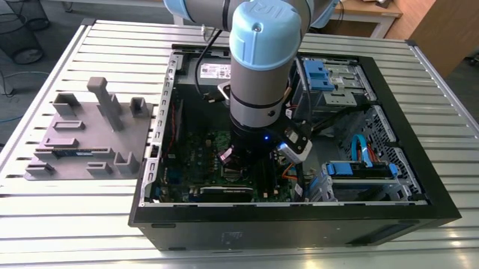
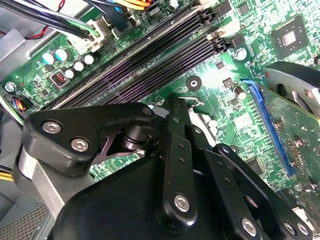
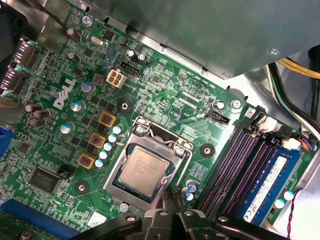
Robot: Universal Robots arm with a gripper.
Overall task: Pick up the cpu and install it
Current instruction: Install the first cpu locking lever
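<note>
- Claw (image 2: 172, 107) of mine low over board (image 3: 165, 95); it's together, holding nothing.
- Cpu (image 3: 144, 168) seated in socket frame (image 3: 146, 167), 12 o'clock of my claw tip in first wrist view.

We see our arm (image 1: 258, 67) as a thick silver-grey cylinder topped by a pale blue rounded joint cap with a small screw at its centre. Below the cylinder a black wrist section carries a small blue light, and just beside that light sits a silver boxy camera module with a cable running from it. In both wrist views our gripper (image 2: 172, 107) is matte black: broad rounded housing, flat linkage bars, and bright silver screw heads at the pivots. Beside the housing in the second wrist view a grey metal bracket (image 2: 37, 182) shows.
</note>
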